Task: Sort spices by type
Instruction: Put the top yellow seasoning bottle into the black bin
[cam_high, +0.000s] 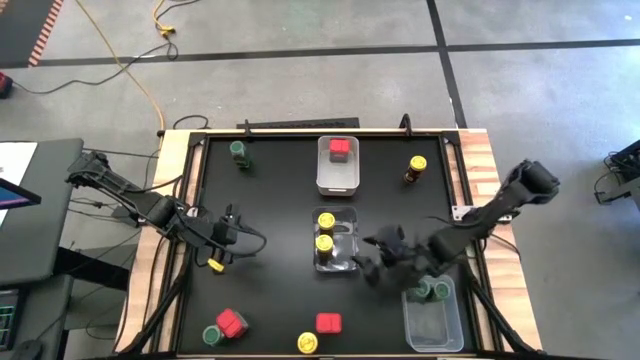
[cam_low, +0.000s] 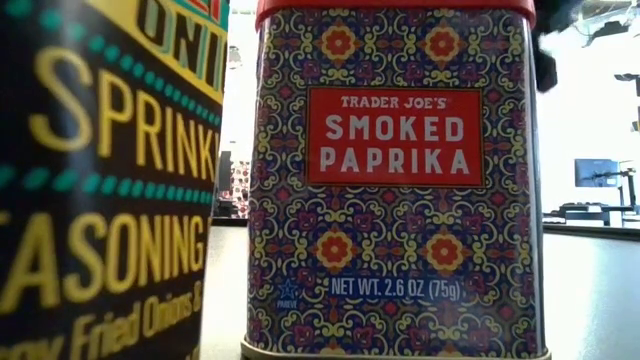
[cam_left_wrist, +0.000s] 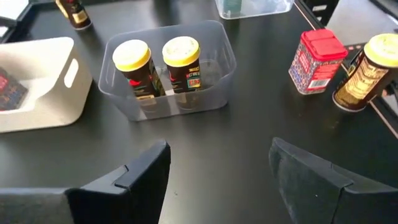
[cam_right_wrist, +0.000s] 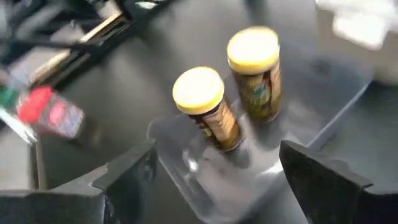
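Closest to the low camera stand a red-capped square tin of smoked paprika (cam_low: 393, 180) and, just beside it, a dark round seasoning jar (cam_low: 100, 180); seen from above these are the red square-topped tin (cam_high: 328, 323) and the round yellow-lidded jar (cam_high: 307, 343) at the near edge of the black table (cam_high: 270, 290). Taking the clear rectangular plastic bin (cam_high: 336, 262) at the table's middle as landmark: it holds two round yellow-lidded jars (cam_high: 325, 231), upright and side by side. Just beyond it sits a white handled bin (cam_high: 337, 178) with one red square-topped tin (cam_high: 340, 148) inside. To its right and nearer the front, a second clear bin (cam_high: 432, 325) holds two round green-lidded jars (cam_high: 431, 290). Far right of the white bin stands a lone yellow-lidded jar (cam_high: 416, 169); far left of it, a lone green-lidded jar (cam_high: 239, 151). At the near left corner a red tin (cam_high: 232, 323) and a green-lidded jar (cam_high: 213, 336) stand touching. The right gripper (cam_high: 372, 262) hovers at the middle bin's right edge, jaws spread wide and holding nothing, the two yellow lids ahead of it. The left gripper (cam_high: 232, 232) waits well to the left of the middle bin, its fingers (cam_left_wrist: 124, 186) parted and empty.
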